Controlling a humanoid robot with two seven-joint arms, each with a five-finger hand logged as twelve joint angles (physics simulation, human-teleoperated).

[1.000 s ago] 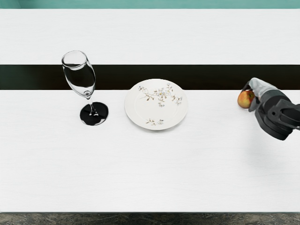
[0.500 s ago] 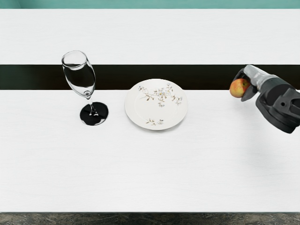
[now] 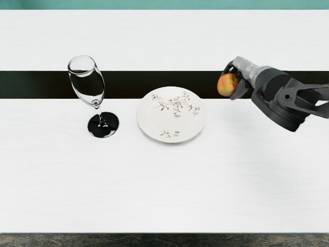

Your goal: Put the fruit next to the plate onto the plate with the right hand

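Your right hand [image 3: 243,77] comes in from the 3 o'clock edge, its fingers clasped around a red-and-yellow apple [image 3: 226,85]. The apple is at the 2 o'clock side of the flower-patterned plate [image 3: 190,126], near its rim but not over it, and shows against the dark band that crosses the white counter [image 3: 164,185]. At the plate's 9 o'clock, well apart, stands a clear wine glass [image 3: 87,82] with a dark foot.

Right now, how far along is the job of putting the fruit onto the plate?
Done: the right hand is shut on the apple. In hand: the apple is held to the right of the plate, apart from it. Left: bring it over the plate and set it down.
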